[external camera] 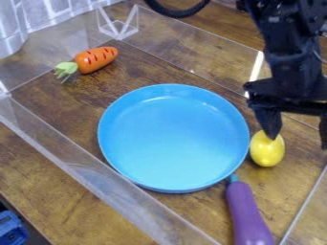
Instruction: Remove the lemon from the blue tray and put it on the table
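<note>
At the far left, a carrot (92,59) lies on the table (52,139), a dark brown wood-grain surface with plank lines, walled by clear acrylic panels that catch pale reflections. The blue tray (175,135) sits in the middle of the table, round and low-rimmed, with nothing on it. Near its right-hand rim, toward the viewer, a purple eggplant (247,214) lies on the wood with its long axis running from the tray's edge toward the near side. Just right of the tray's rim the lemon (266,149) rests on the table, outside the tray and very close to its edge; it looks roundish, slightly taller than wide, so its long axis runs roughly near to far. The gripper (296,127) hangs directly above it, jaws spread wide and holding nothing, one finger (272,122) ending right at the lemon's top.
</note>
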